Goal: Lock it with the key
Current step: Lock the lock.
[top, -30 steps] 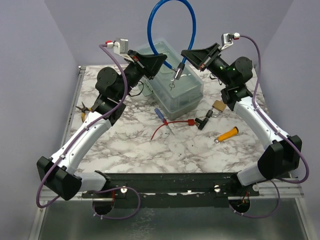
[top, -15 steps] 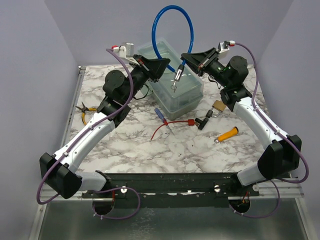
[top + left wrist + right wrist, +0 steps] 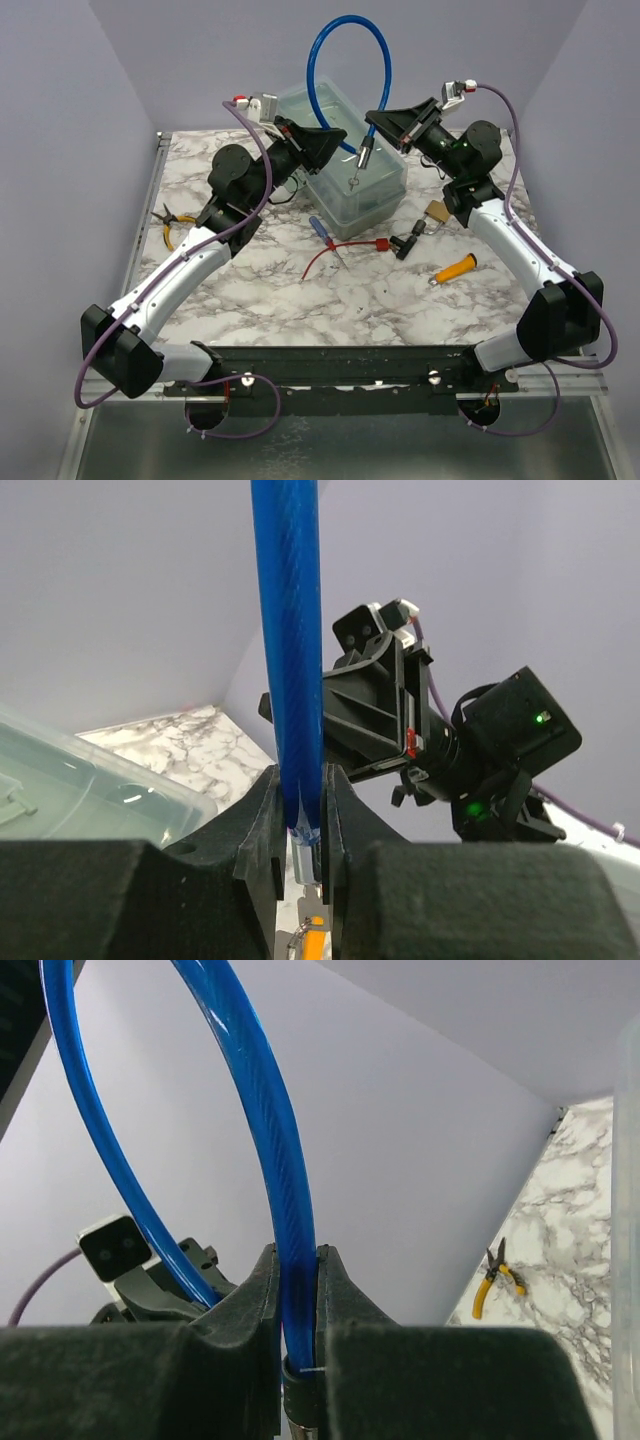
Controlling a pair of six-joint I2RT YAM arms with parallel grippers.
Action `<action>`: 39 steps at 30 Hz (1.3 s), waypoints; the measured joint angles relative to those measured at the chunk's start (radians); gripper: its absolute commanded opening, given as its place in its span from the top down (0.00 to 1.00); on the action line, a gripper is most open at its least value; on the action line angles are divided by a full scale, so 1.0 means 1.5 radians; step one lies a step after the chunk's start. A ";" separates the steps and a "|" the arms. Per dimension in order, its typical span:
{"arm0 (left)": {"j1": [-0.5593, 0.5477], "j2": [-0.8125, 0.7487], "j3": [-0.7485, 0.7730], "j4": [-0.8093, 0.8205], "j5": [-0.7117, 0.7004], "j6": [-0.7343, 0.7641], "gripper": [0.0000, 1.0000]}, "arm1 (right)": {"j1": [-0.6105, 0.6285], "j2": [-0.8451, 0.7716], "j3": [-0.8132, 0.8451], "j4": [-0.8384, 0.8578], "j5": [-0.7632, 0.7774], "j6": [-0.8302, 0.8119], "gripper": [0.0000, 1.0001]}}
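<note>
The brass padlock point(image 3: 437, 212) with its silver shackle lies on the marble table, below my right arm and apart from both grippers. Both grippers hold a blue cable loop point(image 3: 322, 60) up over the clear plastic box point(image 3: 360, 195). My left gripper point(image 3: 340, 138) is shut on one end of the cable point(image 3: 288, 630). My right gripper point(image 3: 372, 120) is shut on the other end point(image 3: 290, 1220), just above its silver ferrule point(image 3: 362, 155). A small key or ring point(image 3: 352, 183) dangles from that ferrule. The jaws show closed in the left wrist view point(image 3: 300, 785) and the right wrist view point(image 3: 297, 1265).
A black plug point(image 3: 405, 243) lies by the padlock. An orange-yellow tool handle point(image 3: 456, 268), a blue screwdriver point(image 3: 320, 230) and a red wire point(image 3: 335, 255) lie mid-table. Yellow pliers point(image 3: 170, 222) lie at the left edge, also seen in the right wrist view point(image 3: 495, 1278).
The left gripper has shifted a little to the right with the cable. The left arm has reached further over the box. The ferrule and dangling piece swung slightly right.
</note>
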 measured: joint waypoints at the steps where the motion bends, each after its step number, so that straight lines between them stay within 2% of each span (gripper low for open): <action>1: 0.000 -0.001 0.000 -0.001 0.007 0.008 0.79 | -0.002 -0.004 -0.006 0.010 -0.006 -0.009 1.00; 4: 0.007 -0.002 0.009 -0.014 0.037 0.043 0.71 | -0.008 -0.017 -0.021 0.037 -0.023 -0.028 1.00; 10: 0.032 -0.001 0.066 -0.076 0.099 0.089 0.62 | -0.021 -0.037 -0.022 0.080 -0.049 -0.045 1.00; 15: 0.068 0.011 0.138 -0.108 0.146 0.097 0.40 | -0.028 -0.041 -0.021 0.110 -0.060 -0.052 1.00; 18: 0.079 0.012 0.160 -0.110 0.168 0.097 0.33 | -0.031 -0.040 -0.018 0.115 -0.062 -0.054 1.00; 25: 0.089 0.005 0.140 -0.112 0.191 0.097 0.34 | -0.052 -0.040 0.007 0.125 -0.065 -0.057 1.00; 33: 0.090 -0.019 0.019 -0.110 0.239 0.120 0.41 | -0.060 -0.040 0.012 0.126 -0.065 -0.057 1.00; 39: 0.056 -0.013 0.020 -0.106 0.257 0.168 0.44 | -0.060 -0.040 0.012 0.126 -0.065 -0.057 1.00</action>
